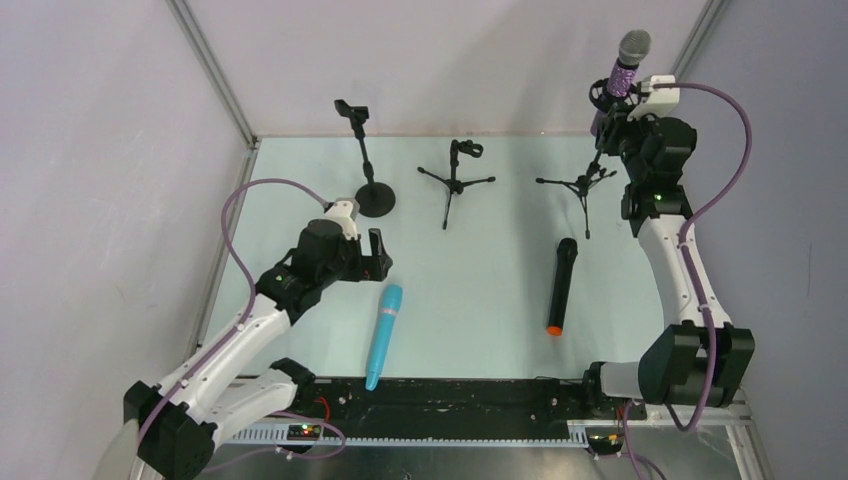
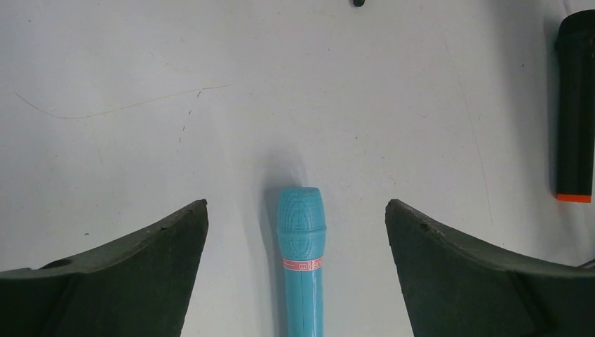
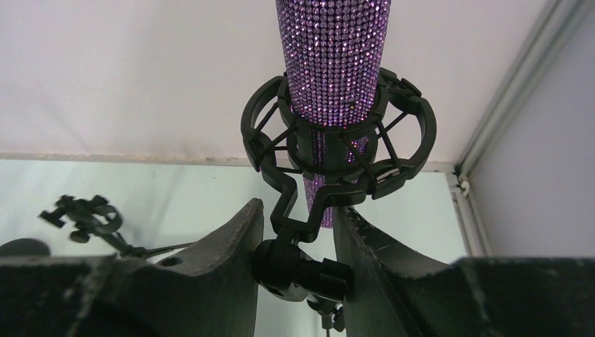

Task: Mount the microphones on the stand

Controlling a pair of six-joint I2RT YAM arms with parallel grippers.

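The purple glittery microphone (image 1: 625,70) stands upright in the shock-mount ring of the right tripod stand (image 1: 584,186). My right gripper (image 1: 614,122) is shut on that stand's swivel joint (image 3: 298,270), just below the ring (image 3: 337,140) that holds the purple microphone (image 3: 333,56). The turquoise microphone (image 1: 384,335) lies flat on the table. My left gripper (image 1: 376,262) is open still some way from its head, which lies between the fingers in the left wrist view (image 2: 302,239). The black microphone with an orange end (image 1: 561,285) lies flat at centre right.
A round-base stand (image 1: 364,165) with an empty clip stands at the back left. A small tripod stand (image 1: 455,182) with an empty clip stands at the back middle, and it also shows in the right wrist view (image 3: 84,214). The enclosure walls are close behind the stands.
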